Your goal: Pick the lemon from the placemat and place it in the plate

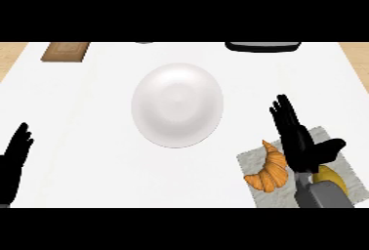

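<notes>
We look down on a kitchen counter, white-topped with pale wood at its edges: a white plate, a croissant on a grey placemat, and a wooden board at the far edge mark it.

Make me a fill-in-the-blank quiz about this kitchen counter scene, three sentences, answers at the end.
1. The croissant lies on the ____.
2. The plate holds ____.
3. The right hand is above the placemat with its fingers ____, beside the lemon.

Answers: placemat; nothing; open
</notes>
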